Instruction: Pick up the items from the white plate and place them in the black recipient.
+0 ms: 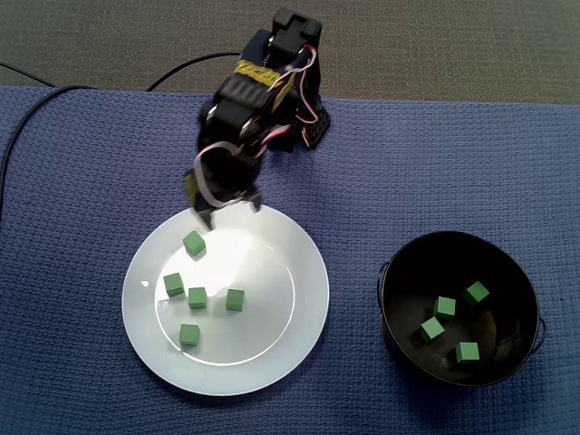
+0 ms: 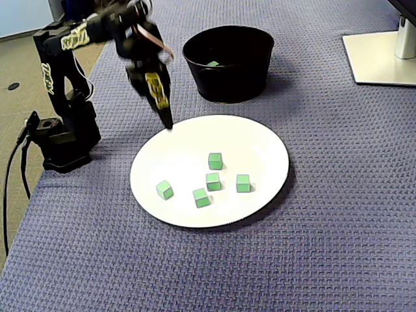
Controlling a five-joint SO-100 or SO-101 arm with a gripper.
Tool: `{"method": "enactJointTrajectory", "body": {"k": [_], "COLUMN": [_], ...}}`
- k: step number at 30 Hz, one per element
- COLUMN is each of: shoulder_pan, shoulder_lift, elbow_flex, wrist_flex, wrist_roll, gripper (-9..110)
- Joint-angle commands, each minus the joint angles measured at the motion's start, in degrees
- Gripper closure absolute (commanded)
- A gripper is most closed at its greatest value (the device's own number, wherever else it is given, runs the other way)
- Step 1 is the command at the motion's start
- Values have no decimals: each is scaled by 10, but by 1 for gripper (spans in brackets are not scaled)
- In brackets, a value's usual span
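Note:
A white plate (image 1: 304, 263) (image 2: 260, 143) holds several green cubes, such as one (image 1: 193, 243) (image 2: 164, 190) near its arm-side rim and another (image 1: 235, 300) (image 2: 242, 183). My gripper (image 1: 231, 214) (image 2: 167, 121) hangs over that rim, pointing down, open and holding nothing. The nearest cube lies just below its left fingertip in a fixed view. The black bowl (image 1: 384, 288) (image 2: 227, 84) stands apart from the plate and contains several green cubes (image 1: 444, 307); from the side only one cube (image 2: 212, 64) shows inside.
Everything rests on a blue woven mat (image 1: 72, 181). The arm's base (image 2: 62, 140) stands at the mat's edge, with a black cable (image 1: 27, 109) trailing off. A white monitor foot (image 2: 383, 58) sits beyond the bowl.

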Motion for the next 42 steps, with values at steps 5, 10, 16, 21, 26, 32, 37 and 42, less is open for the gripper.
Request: {"method": "enactJointTrajectory", "body": {"k": [5, 10, 16, 21, 26, 32, 37, 42], "shoulder_pan": [73, 102, 115, 115, 109, 104, 98, 94], "shoulder_lift": [-57, -94, -125, -138, -142, -141, -136, -131], "elbow_flex": [62, 68, 100, 130, 156, 196, 214, 223], "wrist_flex": [-106, -121, -207, -244, -272, -318, -334, -339], "wrist_roll": [-78, -103, -102, -99, -88, -82, -70, -59], "gripper": [70, 70, 71, 70, 71, 85, 90, 101]}}
